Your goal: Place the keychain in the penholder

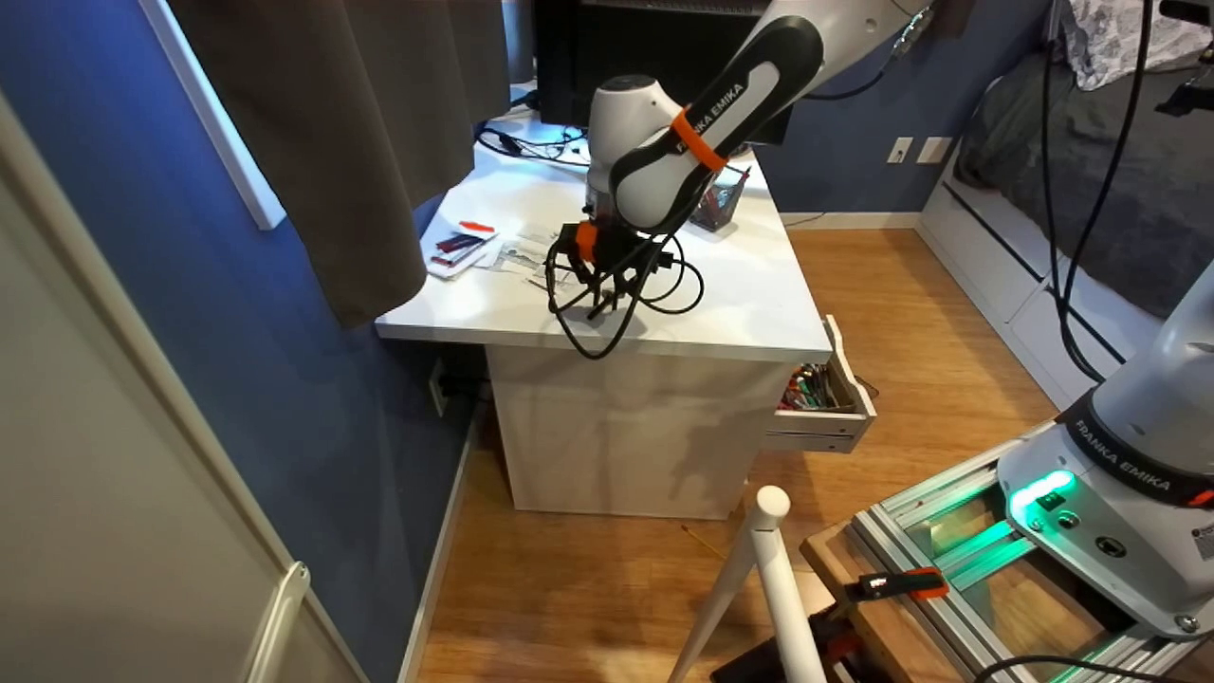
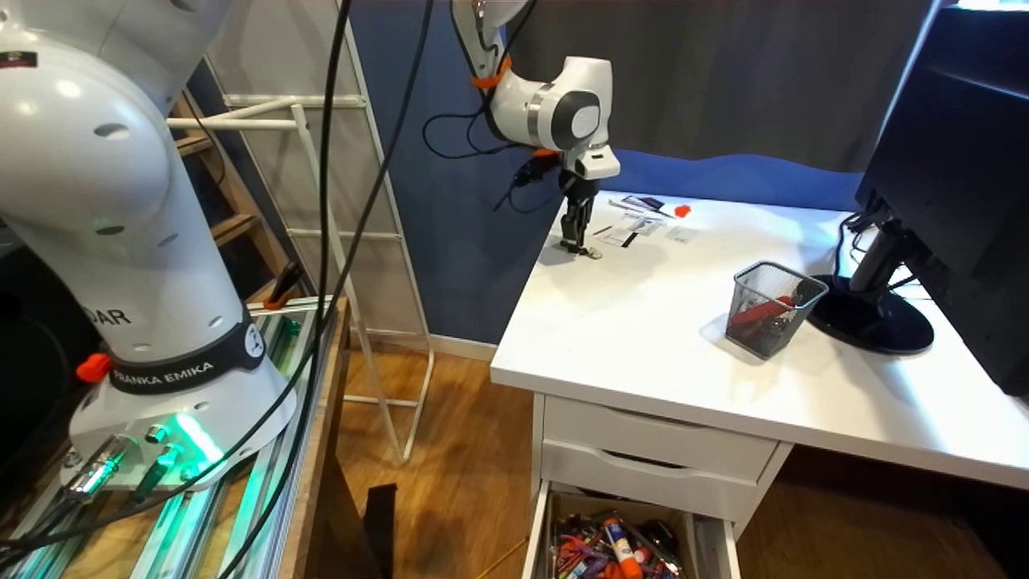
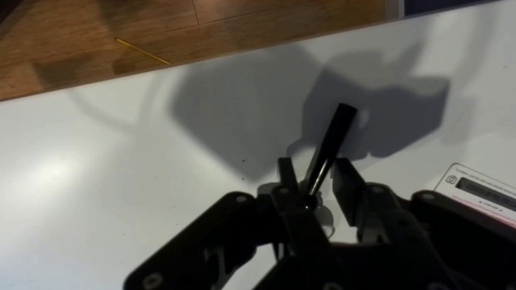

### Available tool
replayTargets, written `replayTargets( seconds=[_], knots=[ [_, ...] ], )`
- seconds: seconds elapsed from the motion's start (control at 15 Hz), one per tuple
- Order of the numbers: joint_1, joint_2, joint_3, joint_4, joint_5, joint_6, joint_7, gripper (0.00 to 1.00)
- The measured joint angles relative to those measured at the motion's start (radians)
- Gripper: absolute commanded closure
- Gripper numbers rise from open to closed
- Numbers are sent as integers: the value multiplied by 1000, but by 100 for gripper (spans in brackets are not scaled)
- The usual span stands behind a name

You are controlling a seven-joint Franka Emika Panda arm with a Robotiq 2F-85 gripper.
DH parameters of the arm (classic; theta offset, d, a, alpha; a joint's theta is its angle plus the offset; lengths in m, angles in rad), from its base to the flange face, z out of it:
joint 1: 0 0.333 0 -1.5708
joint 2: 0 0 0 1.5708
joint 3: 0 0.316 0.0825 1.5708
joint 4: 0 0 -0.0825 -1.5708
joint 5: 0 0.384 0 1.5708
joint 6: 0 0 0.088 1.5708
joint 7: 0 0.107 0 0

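Note:
The keychain (image 3: 335, 131) is a thin black stick with a small metal ring and round tags at one end, lying on the white desk in the wrist view. A round tag of it shows beside the fingertips in an exterior view (image 2: 594, 253). My gripper (image 3: 313, 161) is open, with the keychain's shaft between its fingers and a gap at the right finger. The left finger partly hides the ring end. The gripper points down near the desk's edge in an exterior view (image 2: 572, 245). The penholder (image 2: 768, 318) is a square-mouthed mesh cup with red and dark items inside; the arm partly covers it in an exterior view (image 1: 718, 207).
Papers and cards (image 2: 631, 229) lie near the gripper, with a red item (image 2: 682, 211) beyond. A monitor (image 2: 957, 193) on a round black base (image 2: 876, 322) stands beside the penholder. A full drawer (image 2: 623, 547) is open below the desk. Cables (image 1: 607, 323) loop around the gripper.

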Motion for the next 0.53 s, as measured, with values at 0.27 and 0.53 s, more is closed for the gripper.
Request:
replayTargets(
  seconds=[0.27, 0.53],
  knots=[
    [2, 1, -11, 0, 0, 0, 0, 97],
    [0, -4, -25, 0, 0, 0, -2, 97]
  ],
)
